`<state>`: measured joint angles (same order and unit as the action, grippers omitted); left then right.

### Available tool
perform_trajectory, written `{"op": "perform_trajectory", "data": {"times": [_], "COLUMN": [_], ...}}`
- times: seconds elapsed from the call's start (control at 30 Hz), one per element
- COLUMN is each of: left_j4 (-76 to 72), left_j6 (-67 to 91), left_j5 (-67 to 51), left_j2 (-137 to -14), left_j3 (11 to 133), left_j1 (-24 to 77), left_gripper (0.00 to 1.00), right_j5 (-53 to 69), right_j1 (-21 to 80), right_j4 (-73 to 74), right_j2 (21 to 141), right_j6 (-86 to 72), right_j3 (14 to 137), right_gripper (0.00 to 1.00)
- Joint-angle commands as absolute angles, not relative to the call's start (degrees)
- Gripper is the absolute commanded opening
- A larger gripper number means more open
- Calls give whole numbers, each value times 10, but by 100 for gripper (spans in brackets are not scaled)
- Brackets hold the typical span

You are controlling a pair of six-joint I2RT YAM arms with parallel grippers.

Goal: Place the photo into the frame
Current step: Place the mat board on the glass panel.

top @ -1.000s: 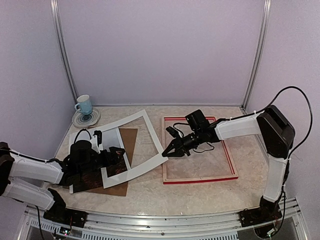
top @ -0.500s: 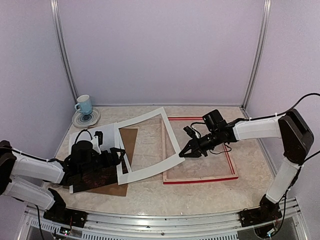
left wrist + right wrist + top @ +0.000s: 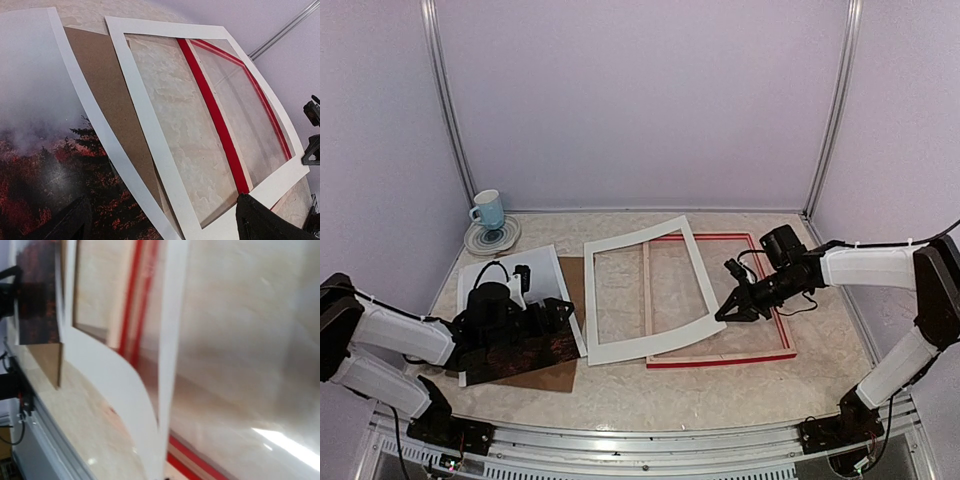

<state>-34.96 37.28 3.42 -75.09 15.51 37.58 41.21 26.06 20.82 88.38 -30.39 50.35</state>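
The photo (image 3: 520, 345), misty grey above dark red trees, lies on the brown backing board (image 3: 577, 280) at the left. It fills the left of the left wrist view (image 3: 35, 170). My left gripper (image 3: 558, 312) is open, low over the photo's right edge. The red frame (image 3: 720, 361) lies flat at centre right, back up; its red bar shows in the left wrist view (image 3: 215, 115). My right gripper (image 3: 728, 310) is shut on the right corner of the white window mat (image 3: 650, 346), which lies partly over the frame's left half and bends up (image 3: 115, 380).
A blue cup on a saucer (image 3: 488, 212) stands at the far left back. The backing board's edge (image 3: 47, 360) and the table's metal front rail (image 3: 620, 440) are near. Purple walls enclose the table.
My right gripper has pulled the white mat to the right, off the photo and board and onto the frame's left half. My left arm has hardly moved.
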Motion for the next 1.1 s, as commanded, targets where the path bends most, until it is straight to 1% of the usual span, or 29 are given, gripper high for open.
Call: {"op": "perform_trajectory", "data": {"times": [0.0, 0.63, 0.9, 1.07], "left_j4": [-374, -367, -348, -337], "left_j6": [370, 361, 344, 336], "left_j5": [24, 19, 9, 4], "left_j2": [-765, -777, -779, -785], "left_j3": [172, 188, 208, 219], "left_j1": [373, 370, 356, 348], "left_gripper": [99, 99, 99, 99], "right_j5": [397, 346, 289, 275], "right_j1": [242, 176, 157, 153], "right_j4": [245, 308, 343, 353], "right_j2": [857, 819, 805, 805], "right_j6": [-277, -223, -207, -204], "right_j3": [477, 441, 444, 445], "right_gripper": [0, 0, 0, 0]}}
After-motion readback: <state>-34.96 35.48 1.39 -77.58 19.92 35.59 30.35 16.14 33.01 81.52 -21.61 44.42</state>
